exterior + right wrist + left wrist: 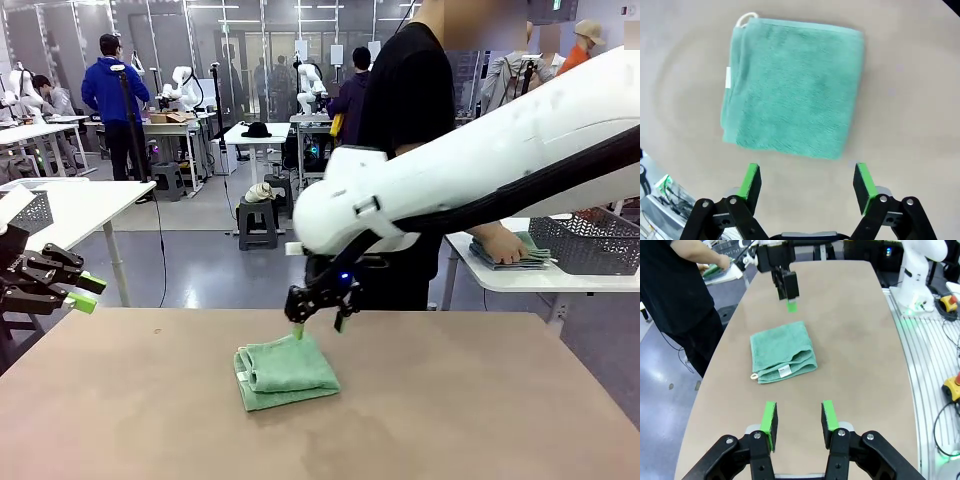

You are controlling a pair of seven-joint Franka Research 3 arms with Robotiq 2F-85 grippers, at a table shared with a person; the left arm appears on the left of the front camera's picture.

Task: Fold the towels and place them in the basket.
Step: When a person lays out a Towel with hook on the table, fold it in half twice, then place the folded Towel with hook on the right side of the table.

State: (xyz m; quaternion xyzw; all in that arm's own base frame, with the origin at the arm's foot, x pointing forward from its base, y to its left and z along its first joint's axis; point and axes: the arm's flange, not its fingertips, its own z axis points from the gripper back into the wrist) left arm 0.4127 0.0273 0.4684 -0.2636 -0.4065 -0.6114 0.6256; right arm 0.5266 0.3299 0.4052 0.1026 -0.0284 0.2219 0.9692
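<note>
In the front view, the folded mint green towel is lying on the brown worktop, a little left of centre in the lower half of the frame. The right hand is hanging just above the towel's far edge, its fingers standing apart with nothing between them. The left hand is waiting at the left edge, well apart from the towel. At the right, a person in black is pressing a palm on a stack of towels on a white side table, just beside the dark grey basket.

In the left wrist view, the left hand is rising from the bottom edge, its green pads spread and gripping nothing. The mint green towel is lying at centre, and the right hand is hovering beyond it near the top.

In the right wrist view, the right hand is standing wide apart and empty. The mint green towel is lying flat in the upper half, its loop showing at the upper left corner.
</note>
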